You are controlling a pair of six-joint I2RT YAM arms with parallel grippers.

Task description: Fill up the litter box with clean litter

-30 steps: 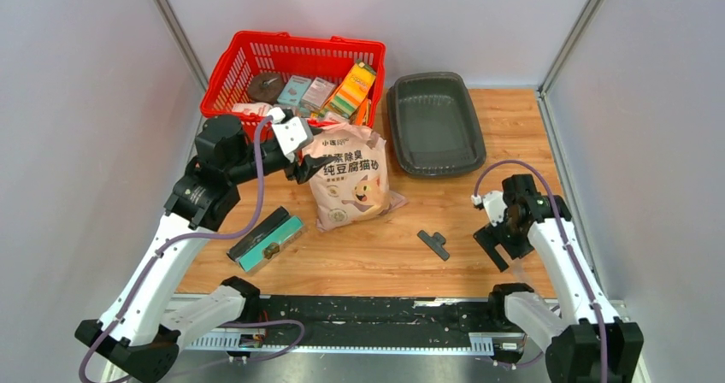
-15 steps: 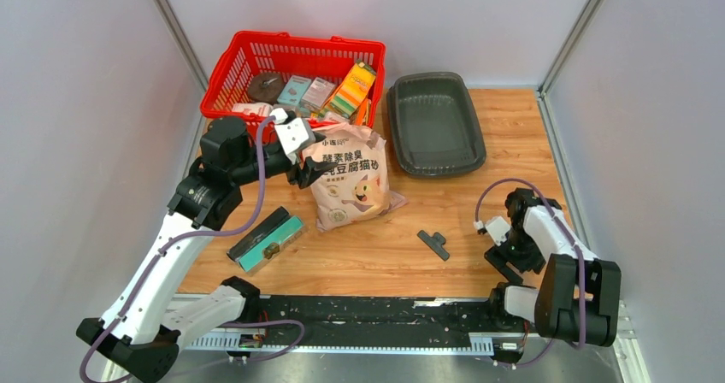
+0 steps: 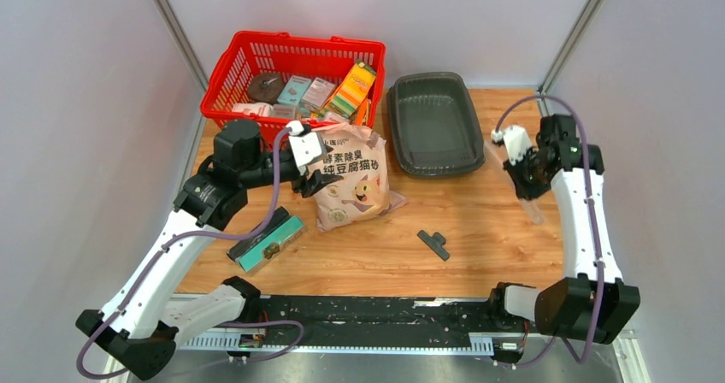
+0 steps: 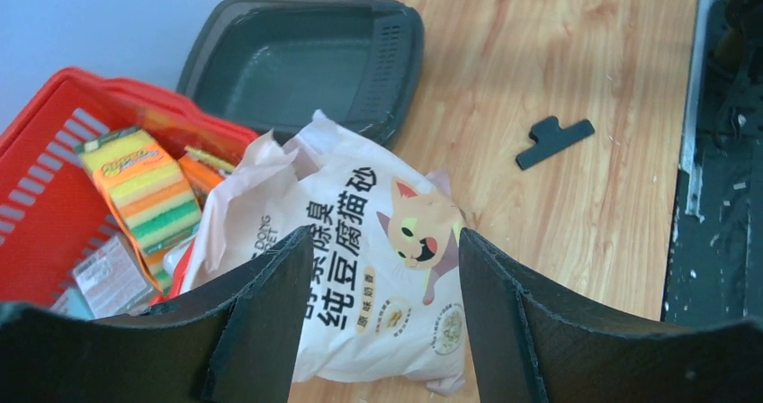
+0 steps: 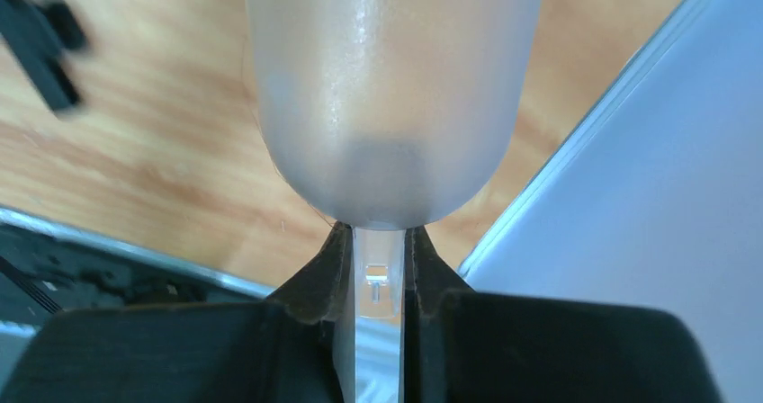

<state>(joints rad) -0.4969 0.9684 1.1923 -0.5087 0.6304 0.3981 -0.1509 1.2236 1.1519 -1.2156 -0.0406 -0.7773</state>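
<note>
My right gripper (image 5: 378, 268) is pressed together on the thin handle of a translucent scoop (image 5: 387, 88), bowl pointing away from the wrist. Gripped that far back, the whole bowl stays free for digging. In the overhead view this arm sits at about 3 o'clock on the table (image 3: 479, 229), just off the litter box's right-hand corner.

My left gripper (image 4: 378, 286) is spread wide with nothing between the fingers. It sits at the 9 o'clock edge of the litter bag (image 4: 360, 205), and I read that as lining up to steady or tip the bag.

The bag lies face up mid-table with its crumpled mouth towards 12 o'clock, against the red basket (image 3: 256, 58). I cannot see the clean litter itself, so I take it to be inside.

The litter box (image 4: 297, 70) sits at roughly 1 o'clock from the bag, near it, with a bare floor, so no filling has begun.

A black clip (image 3: 433, 244) lies at 5 o'clock from the bag, probably its closure. A teal-and-black box (image 3: 265, 238) lies at 8 o'clock.
</note>
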